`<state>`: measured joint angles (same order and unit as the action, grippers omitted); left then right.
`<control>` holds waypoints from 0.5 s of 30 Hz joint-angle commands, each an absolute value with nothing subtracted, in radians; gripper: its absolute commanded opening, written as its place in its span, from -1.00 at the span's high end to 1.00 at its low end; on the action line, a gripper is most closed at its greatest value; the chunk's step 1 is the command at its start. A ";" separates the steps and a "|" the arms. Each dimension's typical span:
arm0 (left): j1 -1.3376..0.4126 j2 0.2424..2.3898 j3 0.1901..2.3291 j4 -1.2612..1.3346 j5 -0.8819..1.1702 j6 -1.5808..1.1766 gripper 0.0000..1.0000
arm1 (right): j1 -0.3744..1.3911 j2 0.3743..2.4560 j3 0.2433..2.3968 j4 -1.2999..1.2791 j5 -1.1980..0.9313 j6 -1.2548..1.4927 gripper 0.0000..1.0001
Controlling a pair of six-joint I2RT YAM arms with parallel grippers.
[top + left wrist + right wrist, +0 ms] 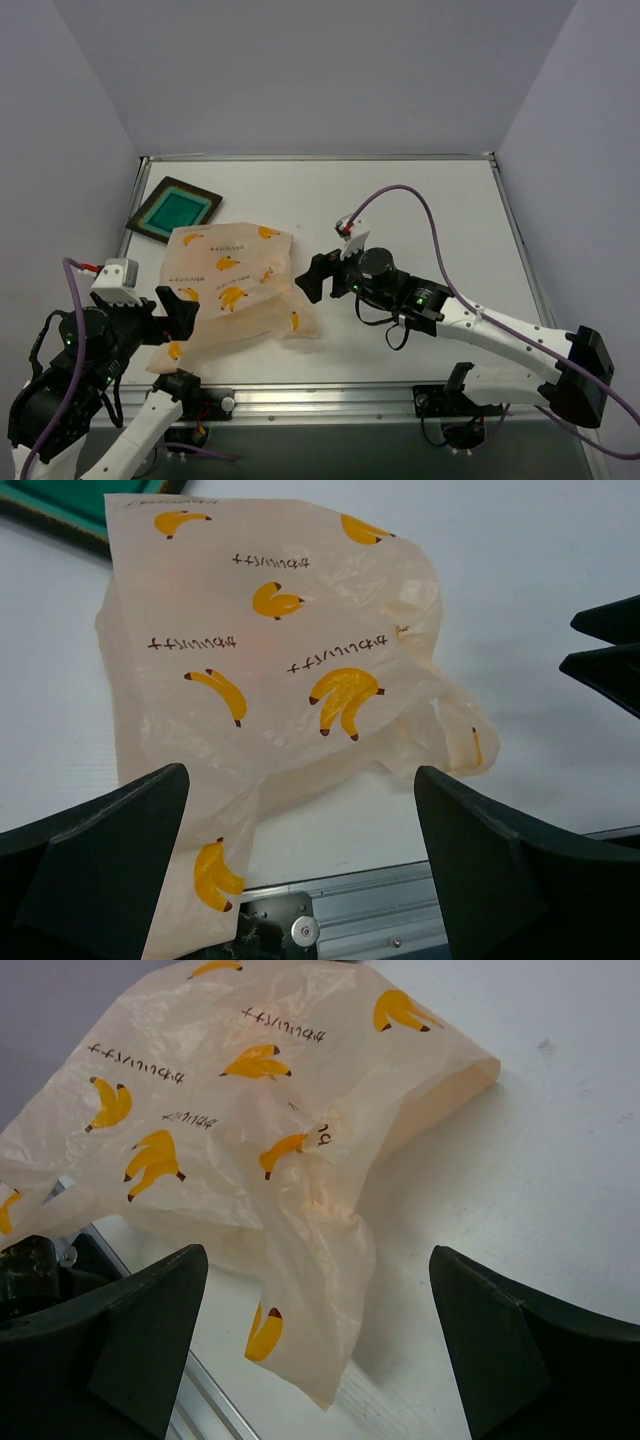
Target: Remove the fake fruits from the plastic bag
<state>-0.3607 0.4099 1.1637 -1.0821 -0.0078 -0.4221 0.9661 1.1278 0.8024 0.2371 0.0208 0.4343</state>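
Top external view shows the plastic bag (225, 290) lying crumpled on the table (420, 200) between the left gripper (185, 308) and right gripper (318, 277), both spread open and empty, so the task seems at its first reach. Its long axis runs from the teal tray (150, 222) toward the near edge, with the handles seemingly facing that edge. No fake fruits show; next, a gripper probably must pinch a handle.

i see my left gripper (300, 780) spread wide, straddling the near end of the plastic bag (280, 650) lying crumpled on the white table (560, 540). teal tray (60, 505) far left, right gripper (572, 645) at right.
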 commanded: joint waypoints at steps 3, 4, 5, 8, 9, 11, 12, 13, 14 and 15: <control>-0.365 0.439 1.170 -1.144 -0.110 -0.420 -0.88 | 1.041 1.219 0.884 0.245 0.107 0.374 -0.79; -0.365 0.443 1.172 -1.147 -0.133 -0.435 -0.88 | 1.057 1.230 0.896 0.247 0.094 0.368 -0.79; -0.365 0.459 1.172 -1.150 -0.149 -0.443 -0.89 | 1.061 1.253 0.900 0.245 0.089 0.364 -0.81; -0.364 0.508 1.178 -1.154 -0.208 -0.488 -0.88 | 1.084 1.291 0.914 0.239 0.065 0.353 -0.83; -0.364 0.518 1.177 -1.149 -0.224 -0.501 -0.88 | 1.089 1.299 0.916 0.238 0.055 0.351 -0.83; -0.364 0.544 1.157 -1.103 -0.250 -0.538 -0.88 | 1.107 1.316 0.923 0.227 0.035 0.339 -0.84; -0.365 0.549 1.143 -1.076 -0.279 -0.545 -0.88 | 1.115 1.319 0.926 0.224 0.032 0.334 -0.85; -0.365 0.554 1.108 -1.016 -0.300 -0.549 -0.88 | 1.121 1.319 0.927 0.215 0.028 0.325 -0.85; -0.364 0.566 1.085 -0.991 -0.323 -0.555 -0.88 | 1.135 1.319 0.930 0.206 0.022 0.322 -0.85; -0.364 0.574 1.068 -0.971 -0.368 -0.558 -0.88 | 1.146 1.319 0.933 0.198 0.021 0.318 -0.85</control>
<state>-0.3607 0.5407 1.1023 -1.0607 -0.2428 -0.5137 1.1149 1.3247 0.8845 0.2108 0.0372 0.3534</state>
